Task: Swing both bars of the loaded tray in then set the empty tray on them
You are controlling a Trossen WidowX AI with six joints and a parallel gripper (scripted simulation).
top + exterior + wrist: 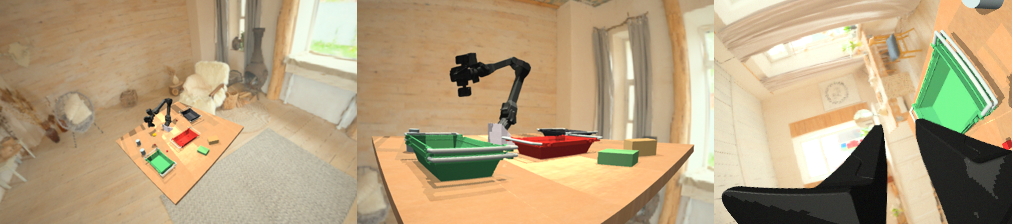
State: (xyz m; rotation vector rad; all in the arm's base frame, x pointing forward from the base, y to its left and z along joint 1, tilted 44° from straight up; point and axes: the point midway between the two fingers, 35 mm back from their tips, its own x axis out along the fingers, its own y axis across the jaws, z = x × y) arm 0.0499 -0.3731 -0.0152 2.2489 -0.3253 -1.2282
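An upper green tray (160,161) (441,141) (951,100) sits nested in a lower green tray (464,171), their rims close one above the other. Near their front end, an upper wire bar (473,150) runs just above a lower wire bar (473,158). The upper tray's floor shows no blocks; the inside of the lower one is hidden. My gripper (899,129) is a little open, with nothing between its fingers. It hangs in the air well away from the green trays, beyond them in the exterior view.
A red tray (185,137) (548,150) and a black tray (190,114) have bars out at their ends. A green block (203,150) (618,158), a tan block (213,140) (642,147), two grey cylinders, a yellow piece (154,134) and small red pieces stand around.
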